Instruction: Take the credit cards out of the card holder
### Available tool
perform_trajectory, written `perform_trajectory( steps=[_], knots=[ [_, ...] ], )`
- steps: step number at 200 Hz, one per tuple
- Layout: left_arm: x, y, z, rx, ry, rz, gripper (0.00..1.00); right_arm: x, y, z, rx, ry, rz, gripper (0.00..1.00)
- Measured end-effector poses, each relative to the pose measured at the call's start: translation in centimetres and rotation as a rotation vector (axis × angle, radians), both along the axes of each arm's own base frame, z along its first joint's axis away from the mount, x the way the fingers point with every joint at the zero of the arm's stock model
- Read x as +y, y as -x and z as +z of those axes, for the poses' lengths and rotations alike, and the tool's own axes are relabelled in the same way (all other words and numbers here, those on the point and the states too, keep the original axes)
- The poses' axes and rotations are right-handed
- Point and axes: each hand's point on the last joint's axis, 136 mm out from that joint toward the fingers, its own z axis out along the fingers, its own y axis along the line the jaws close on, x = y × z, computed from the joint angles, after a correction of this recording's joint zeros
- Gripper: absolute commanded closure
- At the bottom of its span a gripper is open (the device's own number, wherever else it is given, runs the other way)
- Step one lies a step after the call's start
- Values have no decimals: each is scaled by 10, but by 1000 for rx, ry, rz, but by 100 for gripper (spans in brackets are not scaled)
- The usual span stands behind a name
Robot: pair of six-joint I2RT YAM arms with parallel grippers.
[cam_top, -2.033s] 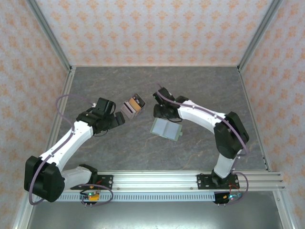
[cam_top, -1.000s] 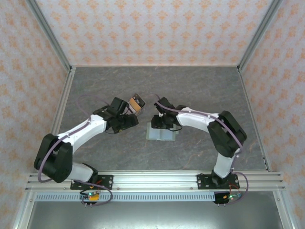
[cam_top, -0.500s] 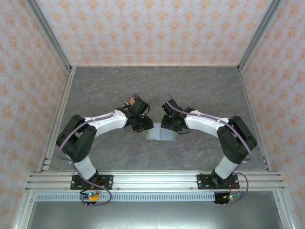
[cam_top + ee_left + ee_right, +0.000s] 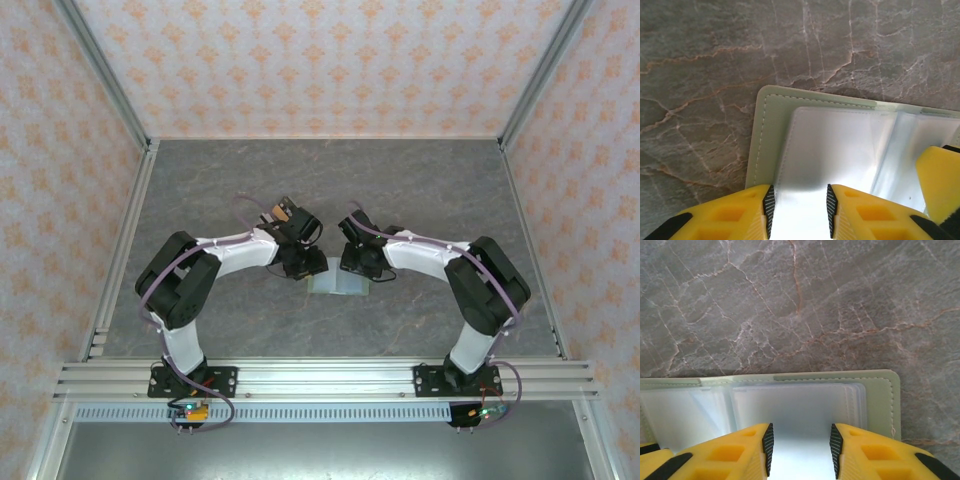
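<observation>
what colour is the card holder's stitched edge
Sage green; the card holder shows best from the right wrist.

The table (image 4: 430,180) is a grey stone-look slab with pale and rust-coloured veins. Near its middle, a little toward the left edge, sits a small brown, black and beige bundle (image 4: 284,211), only partly visible. Wallpapered walls (image 4: 320,60), pale with an orange motif, rise from the far, left and right edges. Aluminium posts (image 4: 100,75) stand at the far corners. An aluminium rail (image 4: 330,378) runs along the near edge.
</observation>
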Motion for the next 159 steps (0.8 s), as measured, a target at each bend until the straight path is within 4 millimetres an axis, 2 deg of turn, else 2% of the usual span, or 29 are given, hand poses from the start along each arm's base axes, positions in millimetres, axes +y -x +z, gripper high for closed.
perform_trajectory(
  steps=[30, 81, 98, 114, 137, 159],
  knots=[
    [-2, 0, 0, 7, 7, -2, 73, 4, -2, 0, -7, -16, 2, 63],
    [-12, 0, 2, 15, 55, -20, 76, 5, -4, 0, -5, -39, -6, 64],
    [-16, 0, 4, 19, 75, -29, 74, 4, -4, 1, -5, -45, -8, 61],
    [-17, 0, 8, 13, 84, -32, 69, 4, -4, 6, -14, -56, -3, 57],
    [-11, -4, 30, -29, 98, -26, 50, 1, -9, 33, -82, -84, 6, 47],
    [13, -17, 72, -129, 103, 6, 36, -7, -20, 83, -219, -118, -2, 33]
  ],
)
